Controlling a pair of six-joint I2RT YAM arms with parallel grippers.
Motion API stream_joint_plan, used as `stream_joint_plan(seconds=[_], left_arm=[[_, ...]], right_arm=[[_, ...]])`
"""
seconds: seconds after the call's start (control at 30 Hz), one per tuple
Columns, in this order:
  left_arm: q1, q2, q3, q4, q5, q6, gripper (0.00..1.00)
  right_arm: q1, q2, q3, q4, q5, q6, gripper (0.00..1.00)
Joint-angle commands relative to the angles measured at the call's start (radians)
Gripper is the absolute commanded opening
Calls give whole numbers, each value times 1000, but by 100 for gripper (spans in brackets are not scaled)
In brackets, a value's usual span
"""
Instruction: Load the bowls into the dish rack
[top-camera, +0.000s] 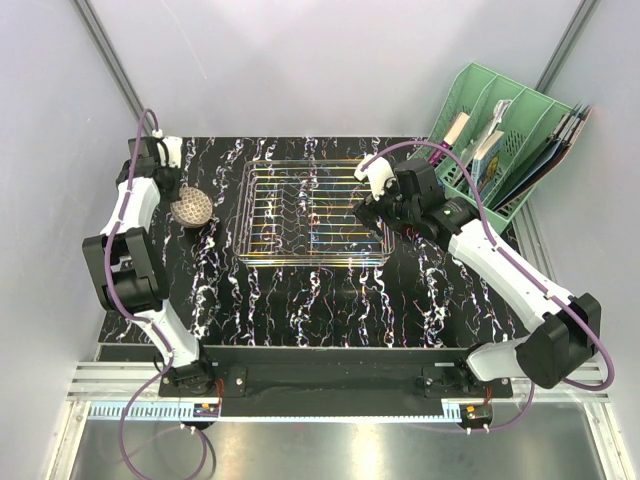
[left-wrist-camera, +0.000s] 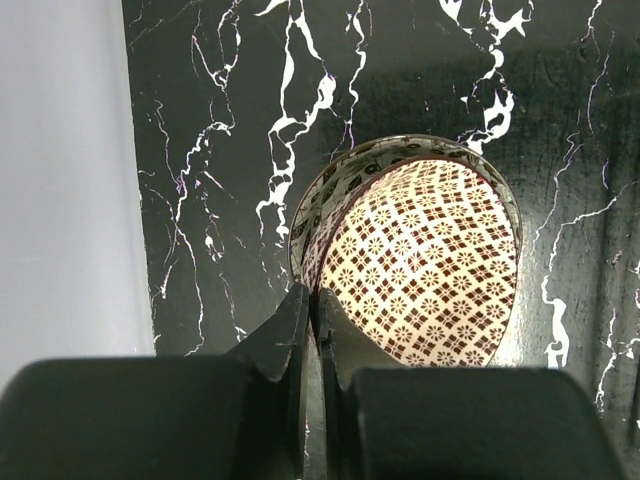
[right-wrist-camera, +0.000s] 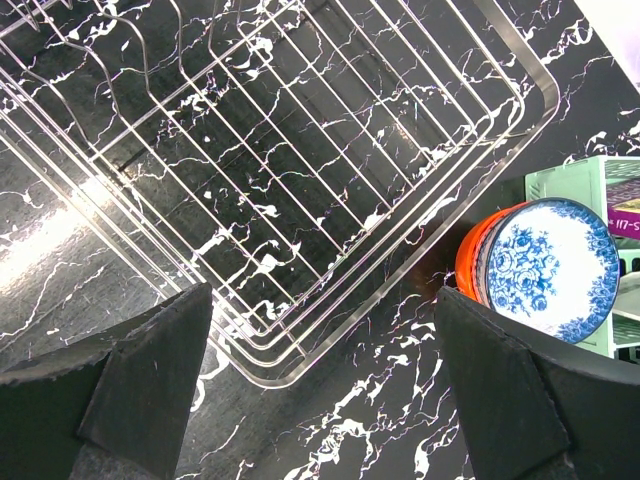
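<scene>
Left gripper (left-wrist-camera: 312, 300) pinches a patterned bowl (left-wrist-camera: 420, 260) by its rim, mid-left in the top view. Right gripper (right-wrist-camera: 320, 330) gapes wide at the rack (top-camera: 315, 212) corner, stacked bowls (right-wrist-camera: 545, 265) lower right. Nothing is racked yet.

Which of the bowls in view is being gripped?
The red-brown patterned bowl left of the dish rack: the left gripper pinches its rim. The blue-and-white bowl and the orange bowl stacked with it, near the open right gripper, sit untouched.

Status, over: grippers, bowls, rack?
Left gripper pinching patterned bowl rim. Right gripper open above dish rack corner. Rack empty; blue-and-white bowl against orange bowl beside it.
</scene>
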Motion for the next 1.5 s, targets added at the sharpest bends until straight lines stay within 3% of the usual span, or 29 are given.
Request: stream_joint_plan(seconds=[0.0,0.63,0.77,0.83,1.0,1.47], left_arm=[[0,10,13,73,-1,4,0],[-5,61,40,114,-70,10,0],[-5,64,41,114,-73,13,8],[-5,64,41,116,-76,15,18],[-5,70,28,114,-76,19,31],[-5,62,-42,133,-90,50,37]], right_arm=[[8,-11,39,9,-27,12,100],[8,-6,21,7,-29,7,100],[8,-6,25,9,-29,7,100],[8,-8,27,9,-27,7,100],[8,-11,25,9,-27,7,100],[7,-12,24,7,-23,6,100]])
